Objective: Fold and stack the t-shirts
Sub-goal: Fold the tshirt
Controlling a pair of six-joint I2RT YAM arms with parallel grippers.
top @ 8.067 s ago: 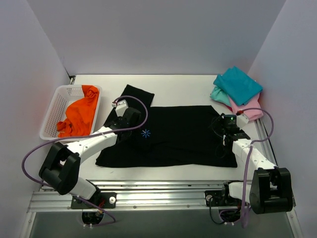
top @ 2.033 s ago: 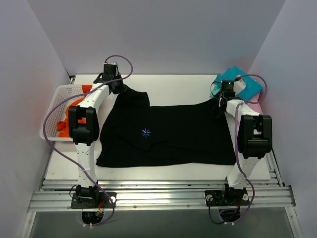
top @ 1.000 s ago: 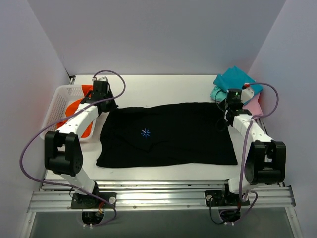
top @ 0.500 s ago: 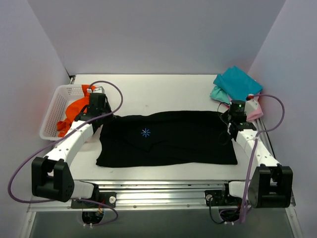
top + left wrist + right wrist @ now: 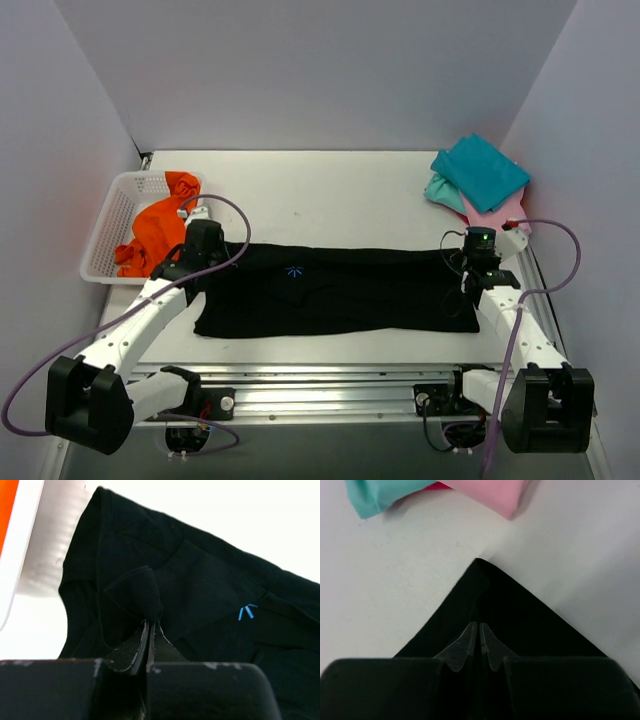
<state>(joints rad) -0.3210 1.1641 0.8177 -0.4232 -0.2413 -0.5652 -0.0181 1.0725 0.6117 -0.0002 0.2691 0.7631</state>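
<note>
The black t-shirt (image 5: 340,295) lies across the table's near half as a narrow band, its back edge drawn forward over itself. Its light-blue starburst mark (image 5: 294,271) shows near that back edge. My left gripper (image 5: 205,252) is shut on a pinch of black cloth at the shirt's left back corner (image 5: 137,592), the jaws pressed together (image 5: 150,625). At the right back corner, my right gripper (image 5: 481,258) is shut on the black cloth (image 5: 485,595), its tips nearly touching (image 5: 479,625). Folded teal (image 5: 480,170) and pink (image 5: 505,215) t-shirts are stacked at the back right.
A white mesh basket (image 5: 112,215) at the left holds a crumpled orange t-shirt (image 5: 160,225), close to my left arm. The teal (image 5: 380,495) and pink (image 5: 485,492) stack lies just beyond my right gripper. The metal rail (image 5: 320,385) runs along the near edge.
Both grippers have come toward the near edge, dragging the black shirt's back edge forward over its body. The shirt now shows as a much narrower band.
</note>
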